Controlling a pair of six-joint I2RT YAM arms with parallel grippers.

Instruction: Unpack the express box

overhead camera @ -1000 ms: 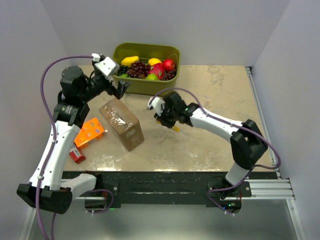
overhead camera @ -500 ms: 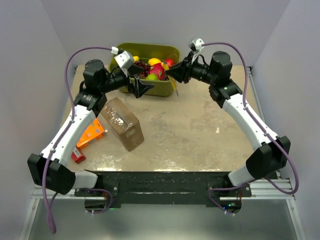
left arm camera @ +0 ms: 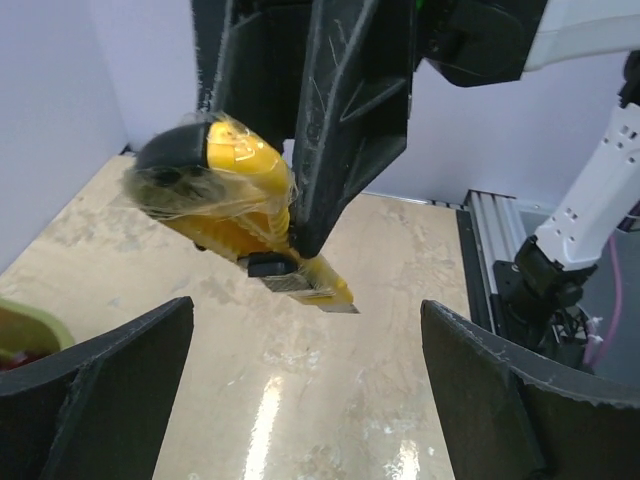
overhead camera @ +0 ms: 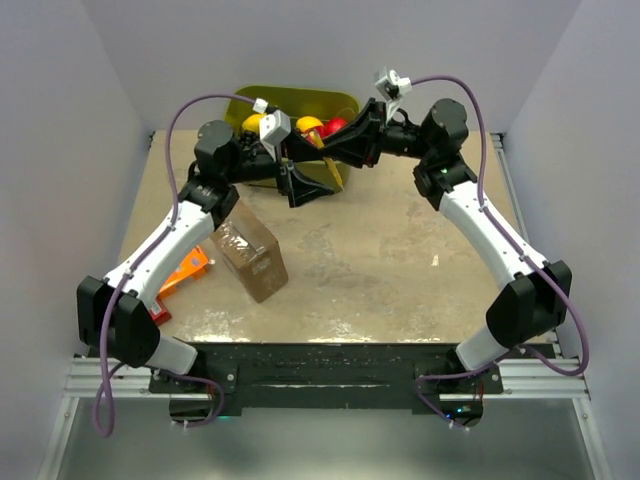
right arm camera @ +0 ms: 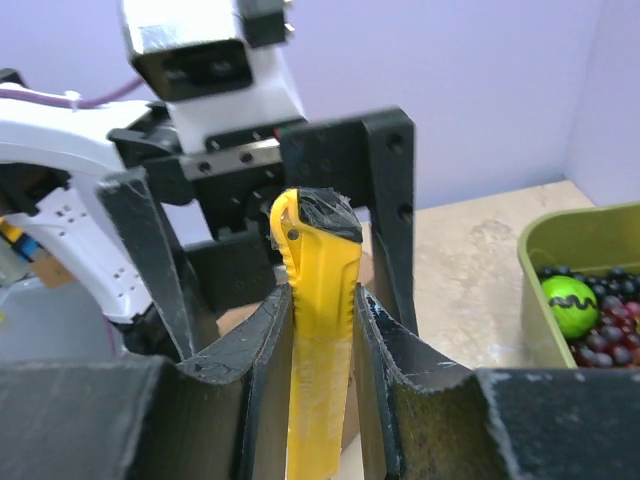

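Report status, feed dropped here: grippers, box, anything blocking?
Right gripper shut on yellow utility knife. Left gripper open, facing the knife. Express box taped shut, untouched. Nothing lying on it.

We see both arms raised toward 12 o'clock, where the left end effector (overhead camera: 303, 185) and the right end effector (overhead camera: 325, 160) nearly meet in front of the green fruit bin (overhead camera: 300, 96). The express box (overhead camera: 250, 258) sits on the surface (overhead camera: 400, 260) toward 8 o'clock. An orange package (overhead camera: 183, 272) lies near the box at its 9 o'clock.
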